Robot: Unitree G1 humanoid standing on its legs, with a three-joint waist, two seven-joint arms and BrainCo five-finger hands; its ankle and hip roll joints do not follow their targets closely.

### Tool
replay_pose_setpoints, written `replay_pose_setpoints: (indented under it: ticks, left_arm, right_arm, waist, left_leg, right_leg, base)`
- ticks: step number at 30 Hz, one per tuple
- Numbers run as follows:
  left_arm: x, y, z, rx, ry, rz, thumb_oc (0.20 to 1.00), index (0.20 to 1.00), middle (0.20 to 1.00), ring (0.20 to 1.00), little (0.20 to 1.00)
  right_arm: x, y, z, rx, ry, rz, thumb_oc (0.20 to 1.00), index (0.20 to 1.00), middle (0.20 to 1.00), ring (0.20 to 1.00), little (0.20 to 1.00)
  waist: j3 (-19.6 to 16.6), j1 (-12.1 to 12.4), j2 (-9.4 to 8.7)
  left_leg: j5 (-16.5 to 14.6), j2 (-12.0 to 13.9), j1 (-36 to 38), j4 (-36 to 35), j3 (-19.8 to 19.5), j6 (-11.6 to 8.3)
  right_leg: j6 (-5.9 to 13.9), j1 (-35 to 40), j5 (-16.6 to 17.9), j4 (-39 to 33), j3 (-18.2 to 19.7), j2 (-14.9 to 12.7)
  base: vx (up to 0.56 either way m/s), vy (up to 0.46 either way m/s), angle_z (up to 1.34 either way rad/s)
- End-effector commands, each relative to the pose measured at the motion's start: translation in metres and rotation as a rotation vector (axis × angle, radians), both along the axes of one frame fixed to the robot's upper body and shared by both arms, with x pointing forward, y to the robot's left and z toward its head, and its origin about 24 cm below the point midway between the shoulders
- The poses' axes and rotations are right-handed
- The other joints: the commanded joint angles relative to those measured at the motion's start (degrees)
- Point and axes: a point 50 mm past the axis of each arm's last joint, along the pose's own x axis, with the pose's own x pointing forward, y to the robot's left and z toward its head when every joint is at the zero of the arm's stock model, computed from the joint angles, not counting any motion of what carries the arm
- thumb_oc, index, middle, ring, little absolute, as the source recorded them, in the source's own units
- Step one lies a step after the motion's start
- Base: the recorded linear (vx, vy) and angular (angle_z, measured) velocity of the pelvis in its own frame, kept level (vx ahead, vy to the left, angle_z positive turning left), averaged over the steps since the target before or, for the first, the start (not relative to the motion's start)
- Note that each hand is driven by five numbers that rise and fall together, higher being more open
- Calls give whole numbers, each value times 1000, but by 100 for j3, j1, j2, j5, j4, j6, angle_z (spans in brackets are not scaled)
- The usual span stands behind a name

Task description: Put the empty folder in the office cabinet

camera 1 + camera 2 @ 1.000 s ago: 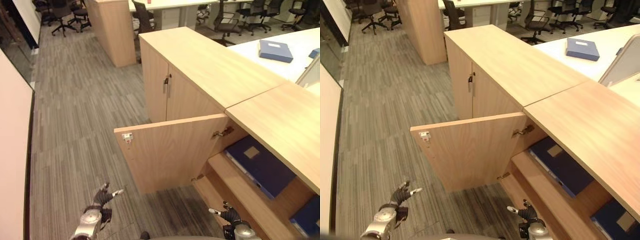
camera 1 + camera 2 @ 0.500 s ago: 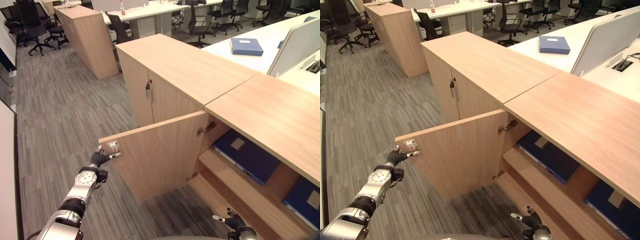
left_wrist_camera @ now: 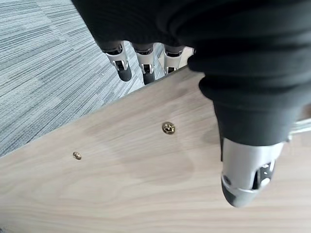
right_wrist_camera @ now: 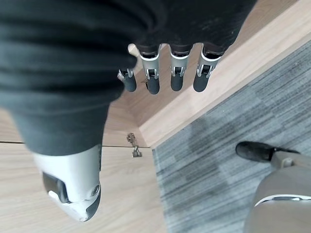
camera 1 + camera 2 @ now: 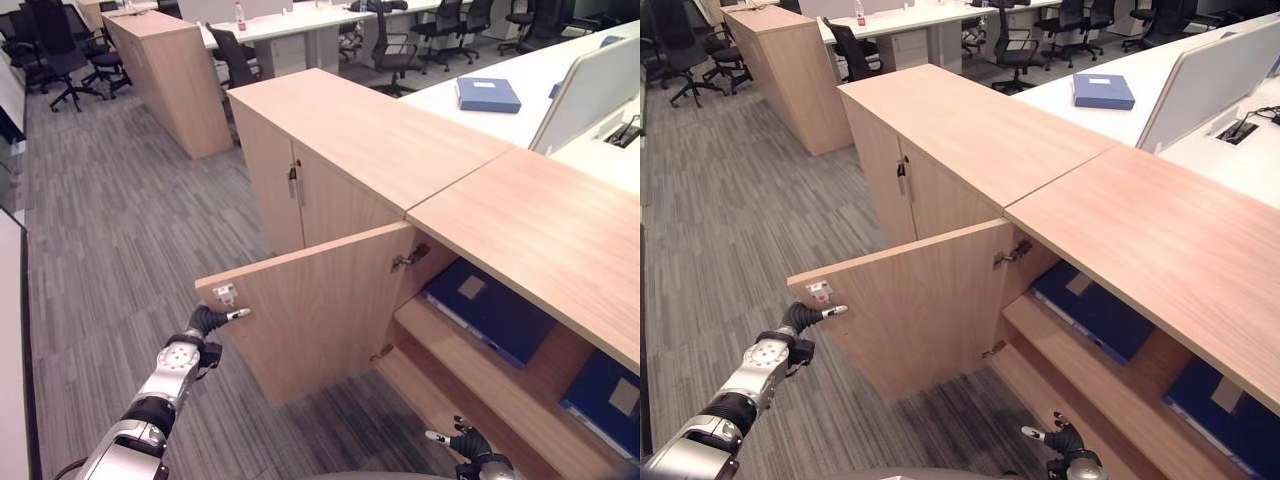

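Two blue folders (image 5: pixel 490 315) inside open cabinet (image 5: pixel 520 235), one (image 5: pixel 488 94) on desk (image 5: pixel 470 70).

This is an office. Low wooden cabinets (image 5: pixel 370 130) stand in rows on a grey striped carpet (image 5: pixel 120 210). Black chairs on wheels (image 5: pixel 60 45) sit by long white desks (image 5: pixel 300 15). A blue folder (image 5: pixel 488 94) lies on a desk, and more blue folders (image 5: pixel 490 315) lie on the shelves inside an open cabinet.

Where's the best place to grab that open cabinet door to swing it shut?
Probably the cabinet door by its free outer edge, coming from the floor side where the left hand is. That edge is farthest from the hinges and stands clear of the shelves.
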Motion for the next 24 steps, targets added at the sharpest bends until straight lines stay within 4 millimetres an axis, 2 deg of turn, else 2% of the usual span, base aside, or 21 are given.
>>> replay_pose_setpoints:
  ticks: [1, 5, 8, 11, 14, 15, 16, 17, 18, 21, 23, 24]
  left_arm:
    - [38, -30, 37, -29, -161, -136, 1000, 1000, 1000, 1000, 1000]
    - [28, -42, 26, -34, -123, -209, 1000, 1000, 1000, 1000, 1000]
    - [9, -57, 15, -20, -71, -369, 1000, 1000, 1000, 1000, 1000]
    - [2, -60, 14, 7, -58, -441, 1000, 1000, 1000, 1000, 1000]
    - [-9, -62, 12, -24, -56, -461, 1000, 1000, 1000, 1000, 1000]
    - [-16, -60, 12, -11, -50, -497, 1000, 1000, 1000, 1000, 1000]
    - [-24, -59, 9, -12, -27, -515, 1000, 1000, 1000, 1000, 1000]
    - [-24, -59, 9, -12, -26, -515, 1000, 1000, 1000, 1000, 1000]
    - [-28, -57, 8, -12, -10, -522, 1000, 1000, 1000, 1000, 1000]
    - [-46, -46, 6, 5, 29, -548, 1000, 1000, 1000, 1000, 1000]
    - [-59, -41, 3, 14, 74, -583, 1000, 1000, 1000, 1000, 1000]
    - [-67, -38, -2, 4, 107, -581, 1000, 1000, 1000, 1000, 1000]
  right_arm:
    - [29, -3, 7, -14, -52, 9, 1000, 1000, 1000, 1000, 1000]
    - [32, -4, 8, -15, -54, 2, 1000, 1000, 1000, 1000, 1000]
    - [41, -4, 13, -8, -83, 1, 1000, 1000, 1000, 1000, 1000]
    - [46, -4, 15, -4, -103, 2, 1000, 1000, 1000, 1000, 1000]
    - [68, -2, 26, -3, -178, 9, 1000, 1000, 1000, 1000, 1000]
    - [80, -1, 32, 3, -214, 0, 1000, 1000, 1000, 1000, 1000]
    - [88, 2, 36, 17, -237, -13, 1000, 1000, 1000, 1000, 1000]
    - [88, 2, 36, 17, -237, -13, 1000, 1000, 1000, 1000, 1000]
    - [89, 4, 36, 22, -242, -16, 1000, 1000, 1000, 1000, 1000]
    - [86, 6, 33, 30, -230, -6, 1000, 1000, 1000, 1000, 1000]
    - [78, 6, 28, 27, -196, 3, 1000, 1000, 1000, 1000, 1000]
    - [71, 5, 23, 7, -153, 5, 1000, 1000, 1000, 1000, 1000]
  waist:
    - [167, 49, 18]
    - [196, 73, 29]
    - [279, 102, 55]
    - [321, 114, 61]
    - [582, 146, 101]
    - [673, 206, 150]
    - [734, 284, 244]
    - [729, 284, 242]
    - [750, 360, 326]
    - [760, 479, 394]
    - [682, 564, 363]
    - [601, 680, 309]
  left_leg:
    - [-616, 136, 337, 72, -49, -297]
    - [-615, 130, 328, 72, -26, -283]
    - [-609, 81, 278, 72, 39, -239]
    - [-599, 54, 221, 72, 62, -223]
    - [-552, 57, -37, 123, 219, -183]
    - [-493, 81, -269, 160, 430, -154]
    - [-411, 173, -428, 199, 654, -141]
    - [-412, 172, -435, 201, 655, -143]
    - [-376, 257, -526, 267, 849, -131]
    - [-368, 337, -557, 362, 1293, -50]
    - [-365, 345, -555, 375, 1585, -26]
    - [-454, 280, -534, 389, 1747, -54]
  right_leg:
    - [419, -81, -73, 385, -87, -113]
    - [428, -112, -59, 428, -90, -135]
    - [472, -245, -13, 524, -57, -191]
    - [501, -332, 16, 562, -39, -225]
    - [593, -775, 173, 723, -65, -308]
    - [640, -1021, 248, 892, -195, -374]
    - [629, -1228, 214, 1243, -504, -504]
    - [628, -1247, 199, 1269, -500, -508]
    - [559, -1241, 31, 1502, -880, -625]
    - [355, -997, -291, 2054, -1498, -820]
    - [368, -773, -383, 2092, -1745, -846]
    - [489, -467, -481, 1924, -1940, -850]
  base:
    - [0, 0, 0]
    - [-6, 13, 0]
    - [-40, 54, -3]
    - [-46, 46, -5]
    - [-244, 35, -25]
    - [-388, 40, -84]
    - [-280, 33, -101]
    - [-195, 56, -116]
    - [-125, 47, -86]
    - [-134, 55, -62]
    - [-41, -14, -100]
    - [13, -47, -103]
